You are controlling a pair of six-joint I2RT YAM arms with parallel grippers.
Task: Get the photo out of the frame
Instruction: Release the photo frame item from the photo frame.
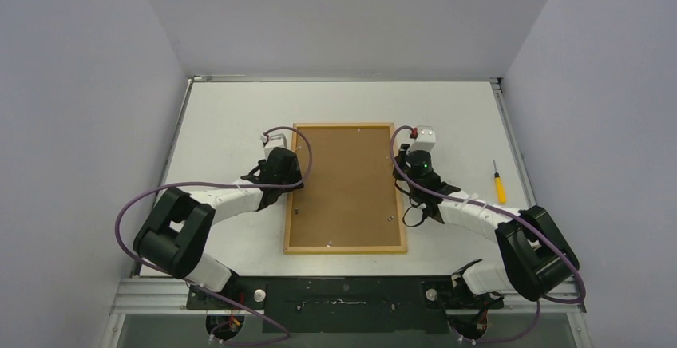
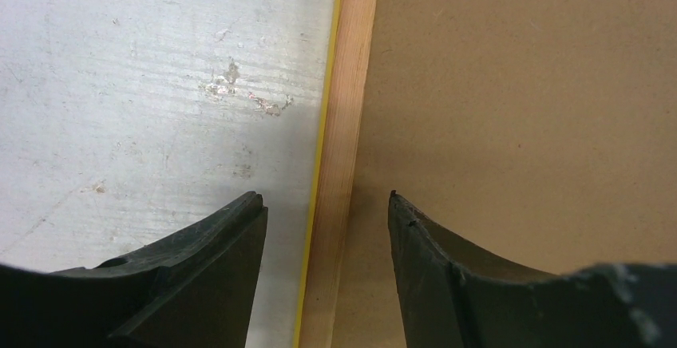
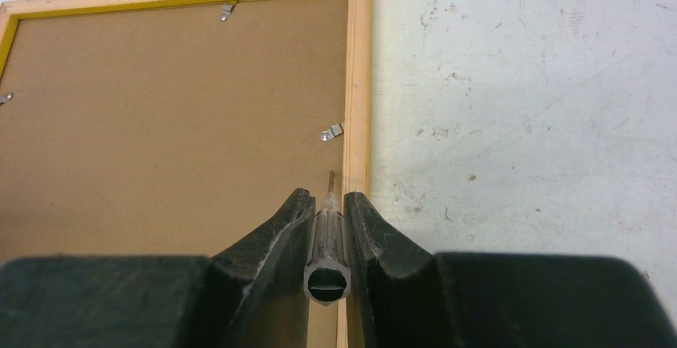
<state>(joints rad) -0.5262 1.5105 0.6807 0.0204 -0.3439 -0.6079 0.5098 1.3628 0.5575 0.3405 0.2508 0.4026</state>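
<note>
A large rectangular picture frame [image 1: 345, 188], light wood rim and brown fibreboard backing, lies face down on the white table [image 1: 231, 108]. The left gripper [image 2: 324, 204], jaws wide, straddles its left rim. The right gripper [image 3: 328, 200] clamps a small translucent-handled screwdriver [image 3: 327, 240], its tip near a metal tab [image 3: 331, 132]. The backing is in place, so the photo is hidden beneath it and not yet out.

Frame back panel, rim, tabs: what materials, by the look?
Back panel: likely fibreboard. It is matte brown with an even speckle and no grain.
Rim: light wood, bare or thinly sealed. Fine lengthwise grain shows.
Tabs: metal, silvery and glinting. The alloy can't be told.
</note>
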